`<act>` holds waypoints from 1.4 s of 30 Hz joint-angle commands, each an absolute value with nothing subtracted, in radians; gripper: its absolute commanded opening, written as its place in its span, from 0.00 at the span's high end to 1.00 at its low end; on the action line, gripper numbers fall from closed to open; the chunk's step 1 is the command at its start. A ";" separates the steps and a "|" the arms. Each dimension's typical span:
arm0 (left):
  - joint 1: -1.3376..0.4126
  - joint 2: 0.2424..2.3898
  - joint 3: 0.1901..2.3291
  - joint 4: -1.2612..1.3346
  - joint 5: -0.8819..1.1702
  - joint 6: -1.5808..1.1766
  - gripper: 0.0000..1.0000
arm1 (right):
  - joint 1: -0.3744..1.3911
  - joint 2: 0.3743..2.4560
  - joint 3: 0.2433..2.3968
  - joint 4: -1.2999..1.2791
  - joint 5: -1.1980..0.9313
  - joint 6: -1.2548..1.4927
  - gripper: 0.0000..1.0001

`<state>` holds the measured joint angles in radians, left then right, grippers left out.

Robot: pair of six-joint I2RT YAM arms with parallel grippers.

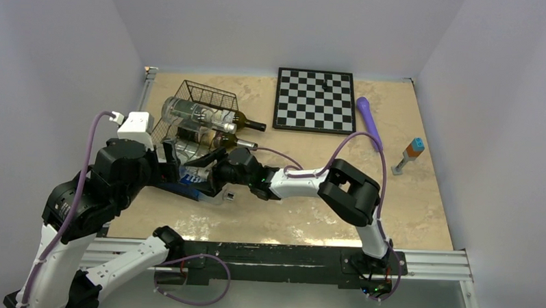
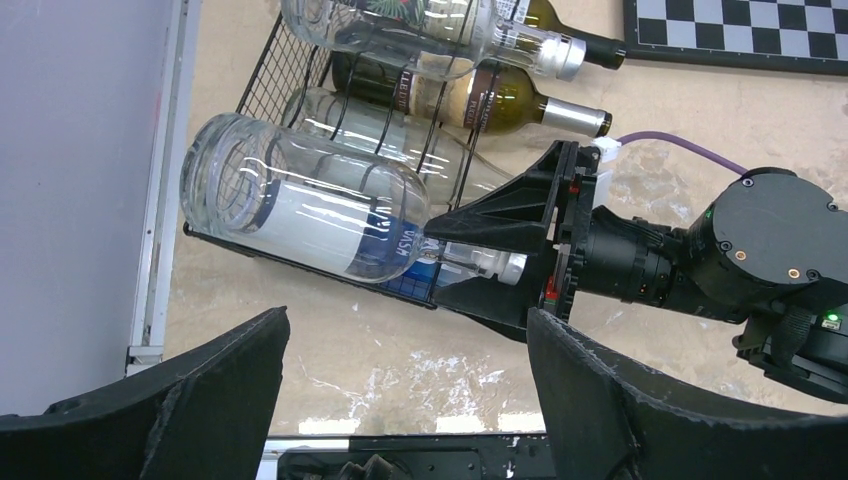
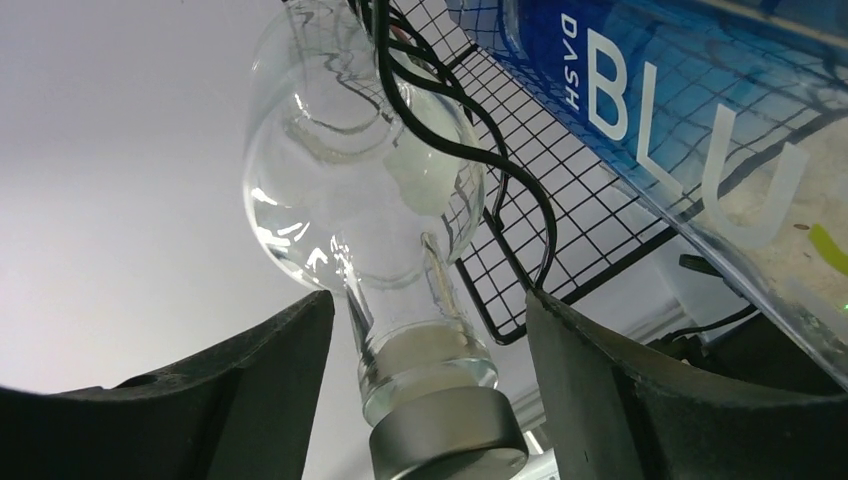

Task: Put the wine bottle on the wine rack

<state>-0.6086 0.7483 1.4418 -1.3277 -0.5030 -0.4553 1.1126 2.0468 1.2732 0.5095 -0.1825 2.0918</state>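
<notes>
The black wire wine rack (image 1: 207, 97) stands at the table's left and holds several lying bottles. A clear glass wine bottle (image 2: 300, 200) lies tilted at the rack's near edge, neck pointing right. My right gripper (image 1: 211, 174) reaches in from the right. Its jaws are open on either side of that bottle's neck (image 3: 400, 300), with gaps on both sides above the grey cap (image 3: 445, 440). My left gripper (image 2: 408, 320) is open and empty, held high over the rack's near left end. Rack wires (image 3: 560, 200) show beside the neck.
A blue-labelled bottle (image 3: 680, 110) lies close to the right of the jaws. At least three more bottles (image 1: 210, 116) lie on the rack with necks pointing right. A chessboard (image 1: 315, 101), a purple tool (image 1: 369, 120) and a small orange-and-blue object (image 1: 411, 153) sit further right.
</notes>
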 commanded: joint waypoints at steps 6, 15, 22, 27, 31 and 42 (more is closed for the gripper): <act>-0.603 0.717 1.525 -1.309 -0.476 -0.437 0.08 | 1.129 1.893 1.264 0.384 -0.226 1.924 0.03; -0.603 0.662 1.549 -1.247 -0.384 -0.390 0.04 | 1.091 1.619 1.154 -0.006 -0.068 1.666 0.02; -0.603 0.599 1.508 -1.128 -0.263 -0.344 0.01 | 1.008 1.360 1.145 -0.485 0.153 1.364 0.02; -0.604 0.612 1.530 -1.171 -0.253 -0.386 0.01 | 0.882 1.130 1.085 -0.731 0.417 1.077 0.02; -0.603 0.596 1.530 -1.201 -0.253 -0.444 0.01 | 0.823 0.927 1.061 -0.860 0.655 0.823 0.01; -0.604 0.545 1.516 -1.320 -0.302 -0.538 0.01 | 0.766 0.589 1.218 -1.137 0.797 0.535 0.01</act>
<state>-0.6086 0.5453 1.5070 -1.2648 -0.2783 -0.4847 0.7692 0.6174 1.1290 -0.9913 0.7002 0.6529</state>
